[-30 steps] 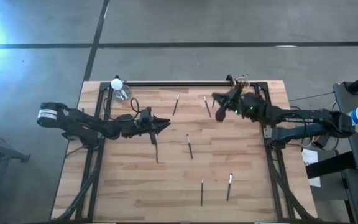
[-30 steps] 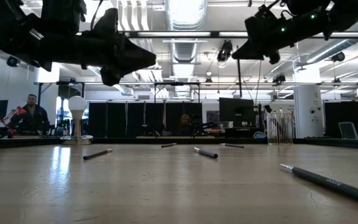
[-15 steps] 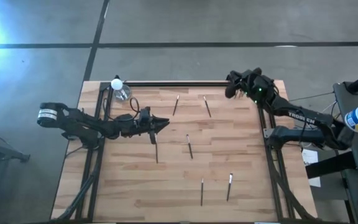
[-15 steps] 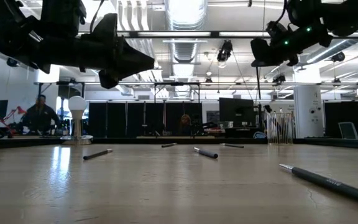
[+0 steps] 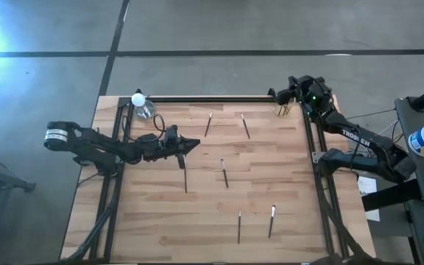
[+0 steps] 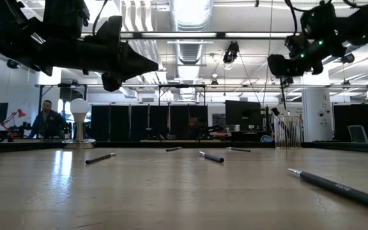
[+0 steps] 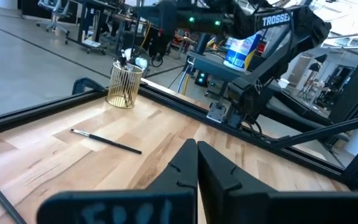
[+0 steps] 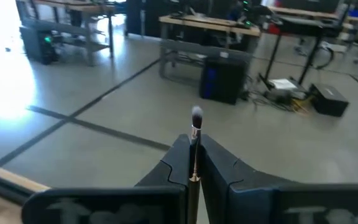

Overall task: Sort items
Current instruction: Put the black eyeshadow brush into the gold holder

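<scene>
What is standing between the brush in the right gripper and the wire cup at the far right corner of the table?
Nothing visible. The right gripper is shut on a brush and hangs above the table's far right corner, beside the wire cup that already holds other brushes. The air between them looks free. The left gripper is shut and empty, far off over mid-table.

Wooden table [image 5: 153, 221], white bulb [image 5: 138, 99] — wire holder [image 7: 124, 85] at corner

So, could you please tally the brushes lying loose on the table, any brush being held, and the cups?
Brushes lying on the table: 6
Brush held in the right gripper: 1
Cups: 1
Total: 8
</scene>
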`<action>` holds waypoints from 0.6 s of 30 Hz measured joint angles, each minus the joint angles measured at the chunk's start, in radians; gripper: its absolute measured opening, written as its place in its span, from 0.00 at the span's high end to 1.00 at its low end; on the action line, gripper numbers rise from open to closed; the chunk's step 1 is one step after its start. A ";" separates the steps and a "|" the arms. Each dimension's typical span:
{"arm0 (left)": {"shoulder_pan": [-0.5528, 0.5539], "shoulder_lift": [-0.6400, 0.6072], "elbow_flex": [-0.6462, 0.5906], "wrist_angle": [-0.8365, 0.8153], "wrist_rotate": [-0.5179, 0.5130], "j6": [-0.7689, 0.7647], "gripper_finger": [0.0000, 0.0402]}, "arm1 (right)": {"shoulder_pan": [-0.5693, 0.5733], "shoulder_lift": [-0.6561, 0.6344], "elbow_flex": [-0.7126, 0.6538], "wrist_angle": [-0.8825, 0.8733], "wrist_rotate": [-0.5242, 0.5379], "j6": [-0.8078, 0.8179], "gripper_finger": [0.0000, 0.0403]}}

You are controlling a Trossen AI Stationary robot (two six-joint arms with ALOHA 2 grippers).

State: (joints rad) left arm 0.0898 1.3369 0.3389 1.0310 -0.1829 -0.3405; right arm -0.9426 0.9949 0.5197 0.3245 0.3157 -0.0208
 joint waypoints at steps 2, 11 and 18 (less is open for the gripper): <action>0.000 0.000 0.000 0.000 0.000 0.000 0.99 | -0.023 0.014 -0.026 0.034 0.000 0.011 0.97; 0.000 0.000 0.000 -0.013 0.001 -0.005 1.00 | -0.044 0.134 -0.049 0.121 0.003 0.010 0.97; 0.000 0.000 0.000 -0.020 -0.001 -0.009 1.00 | -0.049 0.198 -0.049 0.153 0.032 -0.020 0.97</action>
State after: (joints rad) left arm 0.0902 1.3369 0.3389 1.0113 -0.1837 -0.3496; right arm -0.9913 1.1928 0.4706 0.4779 0.3480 -0.0410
